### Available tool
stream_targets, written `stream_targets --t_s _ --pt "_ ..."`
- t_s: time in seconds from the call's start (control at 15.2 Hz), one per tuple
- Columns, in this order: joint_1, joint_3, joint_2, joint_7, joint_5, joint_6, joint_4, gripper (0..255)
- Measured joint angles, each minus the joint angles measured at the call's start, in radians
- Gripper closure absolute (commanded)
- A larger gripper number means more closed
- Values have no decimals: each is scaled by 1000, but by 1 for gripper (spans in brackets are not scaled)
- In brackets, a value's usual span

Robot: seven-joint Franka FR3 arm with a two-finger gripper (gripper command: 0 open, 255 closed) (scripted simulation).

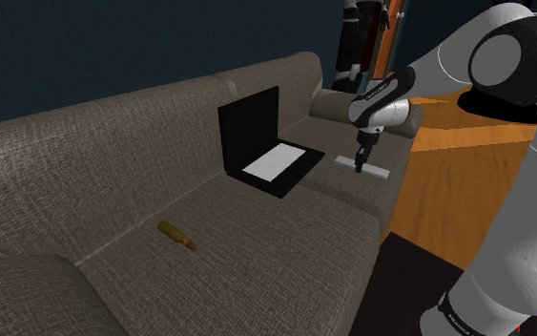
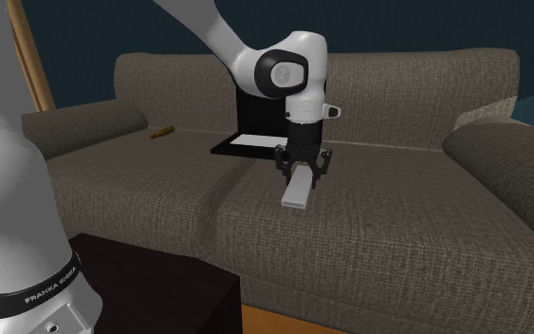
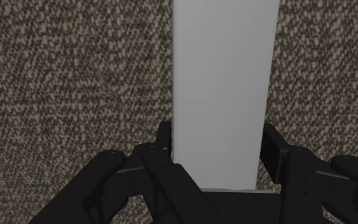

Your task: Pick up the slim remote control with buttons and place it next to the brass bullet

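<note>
The claw [image 3: 217,143] straddles the middle of the pale grey remote [image 3: 225,76] on speckled sofa fabric [image 3: 75,76].

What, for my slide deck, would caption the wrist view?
Black gripper over the middle of a plain white remote lying on a brown woven sofa cushion.

Long sofa [image 1: 257,243] [image 2: 397,218] [image 3: 75,76] in coarse grey-brown woven cloth, with seams between the seat cushions and a padded arm at each end. Carries three things on its seat.

Open black laptop [image 1: 257,138] [image 2: 251,142]: base flat on the cushion, pale panel on the base, dark screen upright toward the backrest.

Small brass bullet [image 1: 176,235] [image 2: 163,131]: on its side, well apart from the laptop, toward the shoulder view's left.

Slim remote control [image 1: 379,173] [image 2: 296,192] [image 3: 222,83]: drawn plain pale grey, flat on the cushion on the laptop's other side, near the laptop and far from the bullet.
</note>
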Motion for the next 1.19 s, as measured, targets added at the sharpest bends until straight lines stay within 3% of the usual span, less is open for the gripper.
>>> stream_targets --t_s 0.46,1.19 --pt "1 0 -4 2 -2 -5 1 255" --pt "7 -8 -84 32 -50 -140 64 255"
